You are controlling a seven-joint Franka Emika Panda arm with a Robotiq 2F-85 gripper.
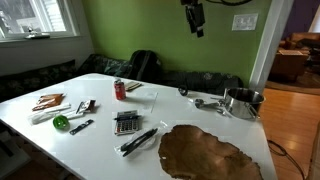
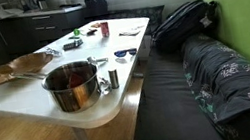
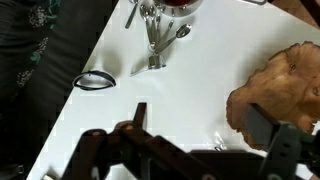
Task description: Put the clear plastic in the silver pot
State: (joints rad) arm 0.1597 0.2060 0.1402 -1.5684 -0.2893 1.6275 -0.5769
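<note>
White surface (image 1: 200,115) in a room with a green wall (image 1: 150,25), a window (image 1: 30,15) and a dark bench (image 2: 169,93) along one long edge, which carried one black backpack (image 1: 145,65). One clear plastic (image 1: 138,140) lay flat near the near edge in an exterior view, just beside one calculator (image 1: 126,123). One silver pot (image 1: 243,102) stood upright by the right edge, well apart from the plastic. Also present: one red can (image 1: 120,90), one green ball (image 1: 61,122) and one brown wooden slab (image 1: 205,155). In the wrist view the two fingers (image 3: 278,148) stood apart above the surface.
</note>
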